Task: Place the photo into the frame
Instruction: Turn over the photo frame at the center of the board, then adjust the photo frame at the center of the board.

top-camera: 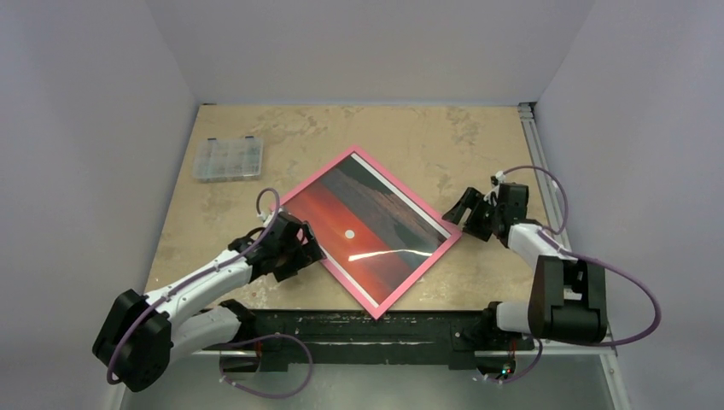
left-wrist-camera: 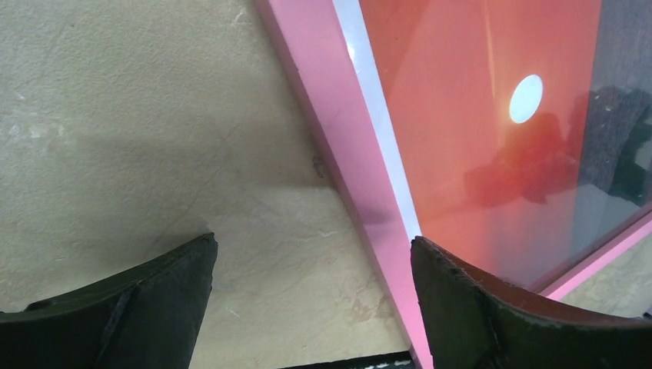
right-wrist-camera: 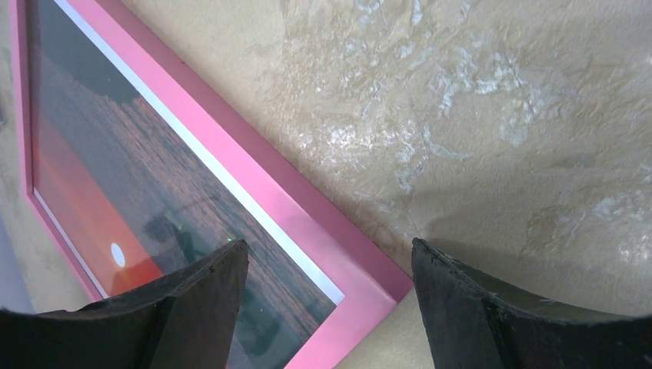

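The pink frame [top-camera: 410, 270] lies flat and turned like a diamond on the beige table, with the sunset photo [top-camera: 359, 224] showing inside it behind the pane. My left gripper [top-camera: 300, 248] hovers open at the frame's lower-left edge. In the left wrist view the frame's edge [left-wrist-camera: 338, 131] runs between my fingers, and the photo [left-wrist-camera: 461, 115] with its white sun lies to the right. My right gripper [top-camera: 470, 213] stands open at the frame's right corner. In the right wrist view that corner of the frame [right-wrist-camera: 361, 284] sits between the spread fingers, with the photo [right-wrist-camera: 123, 177] inside it. Neither gripper holds anything.
A clear plastic compartment box [top-camera: 228, 158] sits at the back left of the table. White walls enclose the table on three sides. A black rail [top-camera: 359, 325] carrying both arm bases runs along the near edge, close to the frame's bottom corner.
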Available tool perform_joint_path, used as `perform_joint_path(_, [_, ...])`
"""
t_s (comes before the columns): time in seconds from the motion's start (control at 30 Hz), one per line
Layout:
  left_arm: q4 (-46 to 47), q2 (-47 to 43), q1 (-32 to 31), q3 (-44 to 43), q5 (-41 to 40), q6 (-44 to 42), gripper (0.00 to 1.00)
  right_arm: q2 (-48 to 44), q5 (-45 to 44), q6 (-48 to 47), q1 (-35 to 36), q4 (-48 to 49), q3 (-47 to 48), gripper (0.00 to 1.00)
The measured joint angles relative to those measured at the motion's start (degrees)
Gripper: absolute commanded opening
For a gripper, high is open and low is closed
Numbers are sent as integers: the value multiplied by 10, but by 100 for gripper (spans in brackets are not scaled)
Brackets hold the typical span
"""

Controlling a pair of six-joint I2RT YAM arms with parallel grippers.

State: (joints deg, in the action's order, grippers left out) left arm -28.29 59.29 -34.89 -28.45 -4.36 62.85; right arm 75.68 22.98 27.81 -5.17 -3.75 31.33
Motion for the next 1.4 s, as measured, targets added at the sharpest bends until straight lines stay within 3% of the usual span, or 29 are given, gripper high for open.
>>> perform_joint_path(0.43, [87, 85, 57, -27, 64, -23, 91, 118, 57, -37, 17, -17, 95, 77])
perform_joint_path(0.77, [128, 134, 64, -45, 91, -26, 75, 129, 67, -41, 63, -6, 97, 68])
perform_joint_path(0.87, [121, 146, 66, -54, 93, -31, 71, 122, 65, -40, 63, 8, 85, 66])
perform_joint_path(1.4, [46, 287, 74, -199, 75, -112, 67, -21, 45, -7, 59, 46, -49, 65])
